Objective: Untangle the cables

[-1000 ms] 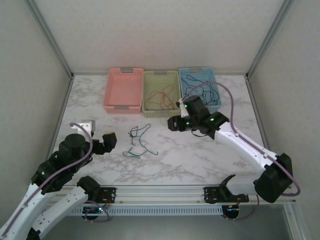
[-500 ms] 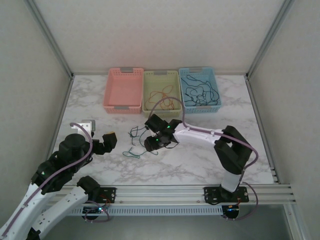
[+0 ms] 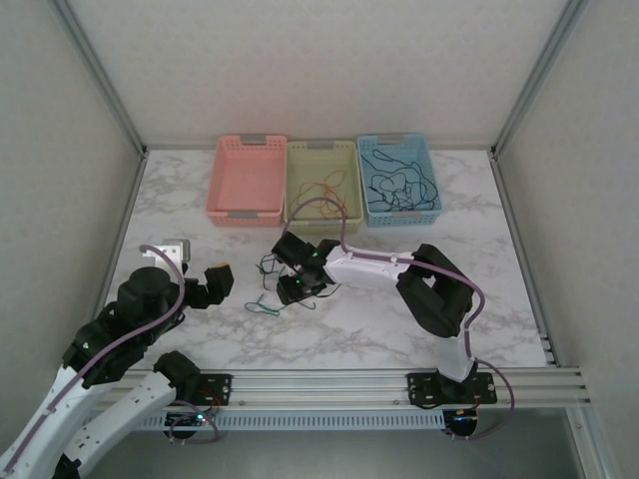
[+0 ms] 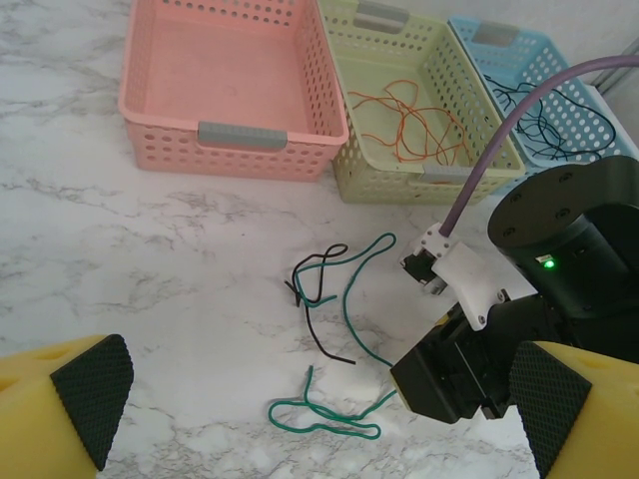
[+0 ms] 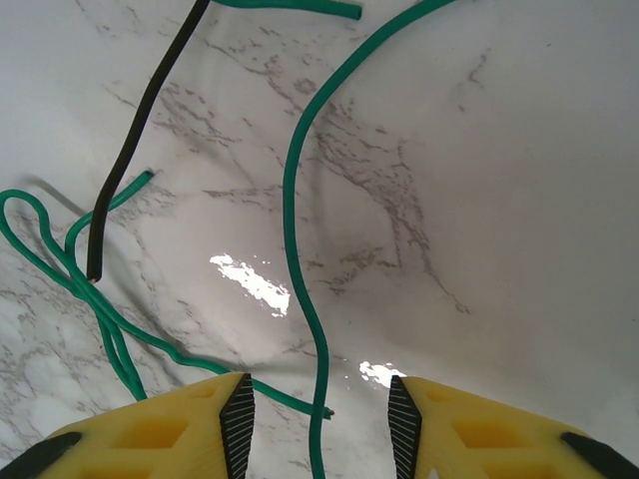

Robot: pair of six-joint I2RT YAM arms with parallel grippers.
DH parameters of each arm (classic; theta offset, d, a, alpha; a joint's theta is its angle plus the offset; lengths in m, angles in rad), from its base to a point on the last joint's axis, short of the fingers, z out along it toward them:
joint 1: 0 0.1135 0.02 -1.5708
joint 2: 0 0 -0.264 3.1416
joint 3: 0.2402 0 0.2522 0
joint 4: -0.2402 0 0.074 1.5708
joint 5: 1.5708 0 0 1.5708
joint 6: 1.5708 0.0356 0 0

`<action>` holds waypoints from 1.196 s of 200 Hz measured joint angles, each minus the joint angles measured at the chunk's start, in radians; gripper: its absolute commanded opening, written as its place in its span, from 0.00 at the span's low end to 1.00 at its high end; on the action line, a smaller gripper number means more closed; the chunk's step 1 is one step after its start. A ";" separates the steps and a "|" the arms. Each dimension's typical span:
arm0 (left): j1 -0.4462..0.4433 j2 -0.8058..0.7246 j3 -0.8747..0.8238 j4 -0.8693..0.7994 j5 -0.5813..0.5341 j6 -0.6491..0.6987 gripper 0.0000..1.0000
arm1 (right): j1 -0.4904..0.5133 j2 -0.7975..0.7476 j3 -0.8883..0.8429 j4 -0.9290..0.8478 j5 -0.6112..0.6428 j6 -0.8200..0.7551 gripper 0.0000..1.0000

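Loose cables lie tangled on the marble table: a long green cable [image 4: 346,299], a looped green one [image 4: 324,427] and a short black cable [image 4: 312,304], also seen from above as the tangle [image 3: 270,284]. My right gripper [image 3: 290,290] is down at their right end. It stands open astride the long green cable [image 5: 290,200], which runs between the pads without touching them [image 5: 319,414]. The black cable [image 5: 130,160] and the green loop [image 5: 90,299] lie to its left. My left gripper [image 4: 318,399] hovers wide open to the left of the tangle, holding nothing [image 3: 215,278].
Three baskets stand at the back: a pink basket [image 3: 247,180], a pale green basket [image 3: 321,210] with red cables [image 3: 321,192], and a blue basket [image 3: 399,213] with dark cables [image 3: 397,180]. The right arm [image 3: 429,289] stretches across the table's middle.
The right arm swung left from the blue basket and came down over the cables on the table, its jaws narrowing a little. The left arm has not moved.
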 measured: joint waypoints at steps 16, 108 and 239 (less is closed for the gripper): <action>0.000 0.000 0.000 0.000 0.000 0.000 1.00 | 0.007 0.011 0.002 -0.001 0.000 0.000 0.41; 0.000 0.000 0.000 0.000 0.000 0.000 1.00 | 0.015 0.035 0.008 -0.004 0.000 -0.004 0.08; 0.000 0.000 0.000 0.000 0.003 0.000 1.00 | 0.015 -0.169 0.007 -0.055 0.038 -0.035 0.00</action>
